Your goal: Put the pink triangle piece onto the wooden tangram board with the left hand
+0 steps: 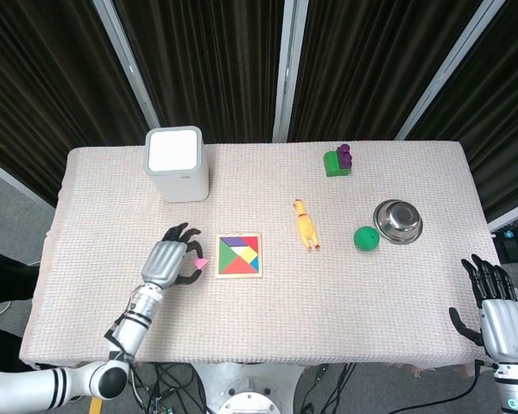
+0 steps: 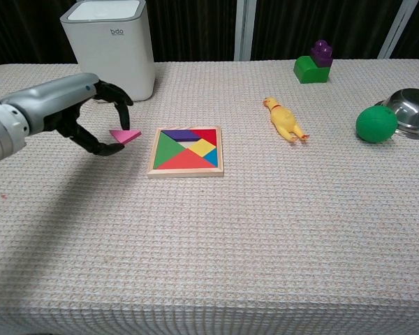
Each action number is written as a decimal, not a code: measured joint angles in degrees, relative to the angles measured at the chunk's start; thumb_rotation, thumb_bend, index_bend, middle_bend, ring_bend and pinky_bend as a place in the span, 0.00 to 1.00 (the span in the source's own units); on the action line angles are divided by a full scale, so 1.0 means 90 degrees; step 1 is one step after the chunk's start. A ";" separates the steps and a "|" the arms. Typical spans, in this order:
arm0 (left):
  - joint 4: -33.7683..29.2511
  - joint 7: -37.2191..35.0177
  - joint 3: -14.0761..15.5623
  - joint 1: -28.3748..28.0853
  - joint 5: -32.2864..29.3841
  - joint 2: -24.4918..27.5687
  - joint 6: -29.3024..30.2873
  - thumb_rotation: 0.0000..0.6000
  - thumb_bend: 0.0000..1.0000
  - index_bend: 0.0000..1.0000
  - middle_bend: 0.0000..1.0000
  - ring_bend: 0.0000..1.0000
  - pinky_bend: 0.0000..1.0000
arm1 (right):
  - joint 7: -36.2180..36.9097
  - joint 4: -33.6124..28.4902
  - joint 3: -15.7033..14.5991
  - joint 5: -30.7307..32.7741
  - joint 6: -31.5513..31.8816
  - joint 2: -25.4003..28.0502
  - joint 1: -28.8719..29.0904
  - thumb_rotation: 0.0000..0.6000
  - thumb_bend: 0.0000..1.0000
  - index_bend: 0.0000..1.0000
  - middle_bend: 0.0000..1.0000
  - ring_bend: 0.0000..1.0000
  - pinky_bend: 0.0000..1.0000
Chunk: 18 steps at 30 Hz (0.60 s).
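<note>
My left hand (image 1: 173,260) (image 2: 84,115) pinches the pink triangle piece (image 2: 126,135) (image 1: 201,262) between thumb and finger, lifted above the cloth. It hovers just left of the wooden tangram board (image 2: 186,150) (image 1: 239,255), which lies flat and is filled with coloured pieces. My right hand (image 1: 503,315) hangs off the table's near right corner with its fingers spread and nothing in it; only the head view shows it.
A white box-shaped device (image 2: 112,49) stands behind the left hand. A yellow rubber chicken (image 2: 285,121), a green ball (image 2: 376,123), a steel bowl (image 2: 413,111) and a green and purple block (image 2: 313,64) lie to the right.
</note>
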 measured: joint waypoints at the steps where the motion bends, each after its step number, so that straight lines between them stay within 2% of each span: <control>1: 0.0009 0.0041 -0.0044 -0.0080 -0.0042 -0.0033 -0.0036 1.00 0.31 0.51 0.16 0.00 0.10 | 0.0012 0.0009 0.0001 0.0000 0.0006 0.0001 -0.0002 1.00 0.24 0.00 0.00 0.00 0.00; 9: 0.0363 0.0148 -0.0332 -0.0563 -0.0619 -0.0351 -0.0381 1.00 0.31 0.51 0.16 0.00 0.10 | 0.0062 0.0041 0.0008 -0.0032 0.0005 -0.0014 0.0021 1.00 0.24 0.00 0.00 0.00 0.00; 18: 0.1098 0.0414 -0.0639 -0.1165 -0.1572 -0.1035 -0.0491 1.00 0.31 0.51 0.17 0.00 0.09 | 0.0142 0.0118 0.0006 0.0018 -0.0023 -0.0027 0.0016 1.00 0.24 0.00 0.00 0.00 0.00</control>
